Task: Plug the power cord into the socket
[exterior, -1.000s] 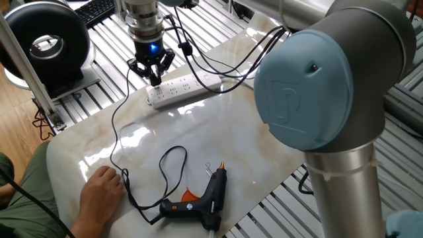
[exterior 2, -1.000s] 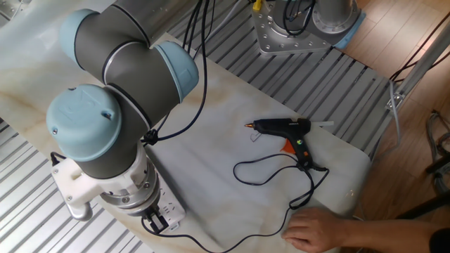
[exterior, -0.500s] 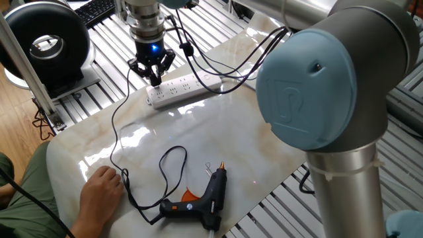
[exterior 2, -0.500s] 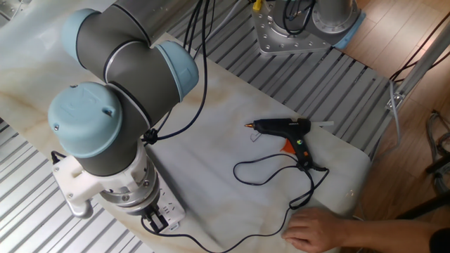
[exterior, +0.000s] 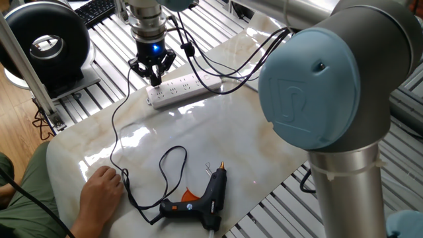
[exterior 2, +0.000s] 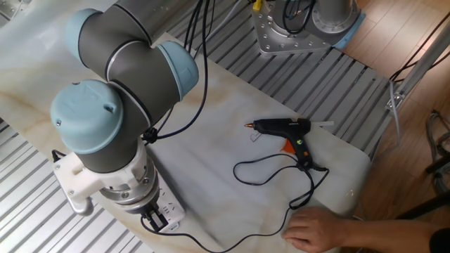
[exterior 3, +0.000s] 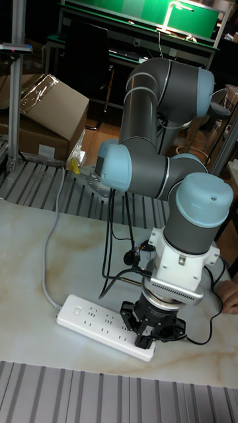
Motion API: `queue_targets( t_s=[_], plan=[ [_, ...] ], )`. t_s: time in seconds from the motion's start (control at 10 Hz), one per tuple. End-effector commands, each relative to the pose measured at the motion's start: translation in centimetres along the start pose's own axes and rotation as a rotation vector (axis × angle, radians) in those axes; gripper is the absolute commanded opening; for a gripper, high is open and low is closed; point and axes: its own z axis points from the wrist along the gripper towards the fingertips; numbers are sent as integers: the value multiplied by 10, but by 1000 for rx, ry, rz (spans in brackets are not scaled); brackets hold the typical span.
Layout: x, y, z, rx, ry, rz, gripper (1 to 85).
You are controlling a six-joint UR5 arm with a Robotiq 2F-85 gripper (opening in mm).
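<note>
Glossy pale marble with faint tan veining makes up the table [exterior: 218,125] under me, laid over ribbed aluminium slats. My gripper [exterior: 154,82] points straight down over one end of the socket [exterior: 192,86], a long white plastic strip with rounded corners and rows of small dark holes; in the tall fixed view its pale grey cable [exterior 3: 49,264] curves away from the far end. My black fingers [exterior 3: 140,328] are drawn close together at their tips, right at the strip's top face, with a small dark shape between them. I cannot tell for certain whether that is the plug or whether its prongs are seated in the holes.

From beside my fingertips the power cord [exterior: 117,125] runs off as a thin, matte black line. It drops off the strip, crosses the shiny stone well away from me, then loops once before reaching the glue gun [exterior: 198,198]. That gun is black, angular, with an orange patch and a copper-coloured nozzle, lying on its side far from my fingers. A person's bare hand [exterior: 100,192] rests flat on the marble next to the cord's bend, near the gun and well apart from me. Thick black cables [exterior: 218,59] of my own arm hang just behind the strip.
</note>
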Motion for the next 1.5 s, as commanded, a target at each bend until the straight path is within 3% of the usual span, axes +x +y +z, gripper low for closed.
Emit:
queue_targets(
  t_s=[0.0,0.9,1.4],
  plan=[
    [0,1,1,-19,-3,4,10],
    [14,-2,-13,0,22,-1,10],
    [11,0,0,-20,-8,2,10]
  ],
)
